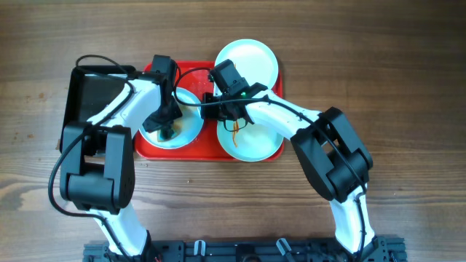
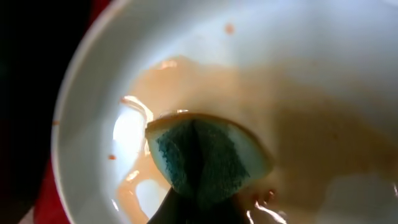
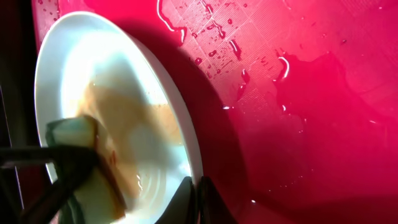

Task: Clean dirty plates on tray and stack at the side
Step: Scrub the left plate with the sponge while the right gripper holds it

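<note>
The red tray (image 1: 191,153) holds three plates. My left gripper (image 1: 167,131) is shut on a teal-and-yellow sponge (image 2: 202,158) and presses it onto the left plate (image 1: 191,122), which is smeared with orange-brown liquid (image 2: 205,81). In the left wrist view its jaws (image 2: 199,208) are dark behind the sponge. My right gripper (image 1: 211,105) is shut on that plate's rim (image 3: 196,196); the plate (image 3: 68,68) and sponge (image 3: 71,130) show there. A second plate (image 1: 255,142) with an orange smear lies on the tray's right. A third plate (image 1: 251,62) lies at the tray's back right, overhanging its edge.
A black rectangular tray (image 1: 91,98) stands left of the red tray. The red tray's floor (image 3: 311,124) is wet with drops and puddles. Wooden table (image 1: 408,73) surrounds the trays. Both arms cross over the trays' middle.
</note>
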